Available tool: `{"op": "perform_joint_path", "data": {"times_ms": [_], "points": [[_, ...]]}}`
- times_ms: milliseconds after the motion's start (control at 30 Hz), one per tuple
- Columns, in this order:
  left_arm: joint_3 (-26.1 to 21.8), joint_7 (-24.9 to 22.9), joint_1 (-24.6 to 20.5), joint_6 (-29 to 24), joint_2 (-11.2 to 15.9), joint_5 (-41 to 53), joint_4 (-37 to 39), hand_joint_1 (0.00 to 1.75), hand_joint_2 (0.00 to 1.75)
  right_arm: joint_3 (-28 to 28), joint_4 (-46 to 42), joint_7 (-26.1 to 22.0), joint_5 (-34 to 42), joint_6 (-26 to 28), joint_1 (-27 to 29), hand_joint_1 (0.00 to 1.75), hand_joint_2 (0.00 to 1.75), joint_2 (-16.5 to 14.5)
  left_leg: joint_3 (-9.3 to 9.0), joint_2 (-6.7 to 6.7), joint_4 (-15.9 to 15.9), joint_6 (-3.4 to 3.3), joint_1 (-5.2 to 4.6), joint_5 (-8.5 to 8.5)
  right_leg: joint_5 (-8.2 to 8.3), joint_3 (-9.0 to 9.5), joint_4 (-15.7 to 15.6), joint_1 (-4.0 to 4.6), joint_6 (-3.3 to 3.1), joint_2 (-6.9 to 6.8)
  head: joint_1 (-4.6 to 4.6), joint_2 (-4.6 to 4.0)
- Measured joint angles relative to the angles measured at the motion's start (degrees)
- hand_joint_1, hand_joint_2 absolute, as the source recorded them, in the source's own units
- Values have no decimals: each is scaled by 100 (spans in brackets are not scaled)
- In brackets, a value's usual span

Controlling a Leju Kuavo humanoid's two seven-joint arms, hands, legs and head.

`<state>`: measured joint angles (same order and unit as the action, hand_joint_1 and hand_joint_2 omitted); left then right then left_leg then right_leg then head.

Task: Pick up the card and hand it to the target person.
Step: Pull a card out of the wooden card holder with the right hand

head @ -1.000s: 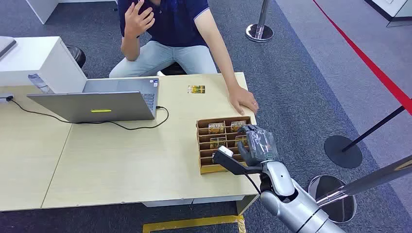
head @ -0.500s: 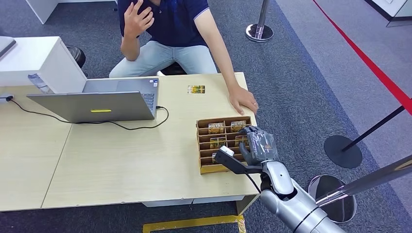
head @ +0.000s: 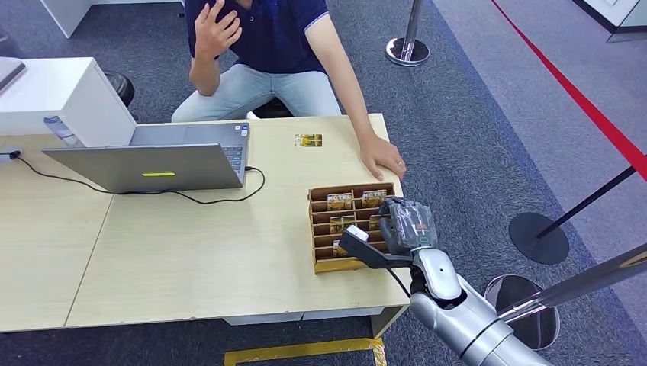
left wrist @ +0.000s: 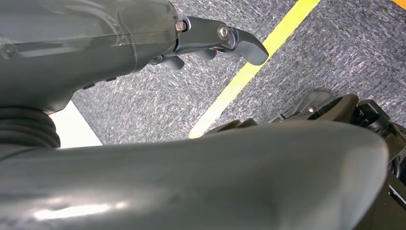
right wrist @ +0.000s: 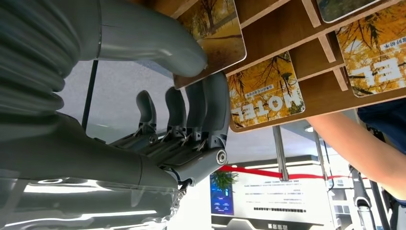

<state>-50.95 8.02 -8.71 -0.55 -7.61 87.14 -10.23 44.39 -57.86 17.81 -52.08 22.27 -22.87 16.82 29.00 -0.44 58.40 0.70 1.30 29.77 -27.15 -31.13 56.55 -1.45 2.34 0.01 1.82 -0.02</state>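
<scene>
A wooden card rack [head: 320,264] stands at the table's right front corner with several yellow hotel cards [head: 339,200] in its slots. My right hand [head: 404,223] is at the rack's right side. In the right wrist view its thumb [right wrist: 158,43] presses on the face of one card [right wrist: 218,33] while the fingers [right wrist: 210,110] curl behind that card's edge, so the card is pinched. Neighbouring cards [right wrist: 265,91] sit in the slots beside it. The seated person [head: 267,30] faces the table, one hand [head: 381,158] resting flat just beyond the rack. My left hand [left wrist: 230,40] hangs over the floor, holding nothing.
A lone card [head: 308,140] lies on the table near the person. An open laptop [head: 152,168] with its black cable [head: 214,200] sits to the left, next to a white cabinet [head: 53,91]. Stanchion bases [head: 539,238] stand on the carpet to the right.
My right hand has shifted a little closer onto the rack's right column. The person and the table's things have stayed put.
</scene>
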Motion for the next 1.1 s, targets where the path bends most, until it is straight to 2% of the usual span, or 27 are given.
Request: {"op": "perform_joint_path", "data": {"times_ms": [167,300,567,800,933,1100], "points": [[0,0,0,0,0,0,0,0,0,2,35,2,-8,0,-20,119,175,-5,-1,0,0,0,0,0,0,0,0,0,0,0,-1,0],[0,1,0,0,0,0,0,0,0,2,44,2,-15,-2,-23,120,175,-8,-2,1,0,0,0,0,0,1,0,0,0,0,-1,0],[0,7,0,0,0,0,0,0,0,3,49,5,-20,-20,-22,88,175,-10,-2,0,0,0,0,0,0,1,0,0,0,0,-1,0],[0,9,0,-1,0,0,0,0,0,6,80,7,-20,-31,-21,97,175,-10,-1,0,0,0,0,0,0,0,0,0,0,0,-1,0],[-2,7,1,0,0,0,0,0,0,8,84,7,-20,-53,-19,120,175,-10,-1,0,0,0,0,0,0,0,0,0,0,0,-1,0],[-2,7,1,0,0,0,0,0,0,14,92,8,-20,-66,-16,134,175,-10,-2,1,0,0,0,0,0,1,0,0,0,1,-1,0]]}}
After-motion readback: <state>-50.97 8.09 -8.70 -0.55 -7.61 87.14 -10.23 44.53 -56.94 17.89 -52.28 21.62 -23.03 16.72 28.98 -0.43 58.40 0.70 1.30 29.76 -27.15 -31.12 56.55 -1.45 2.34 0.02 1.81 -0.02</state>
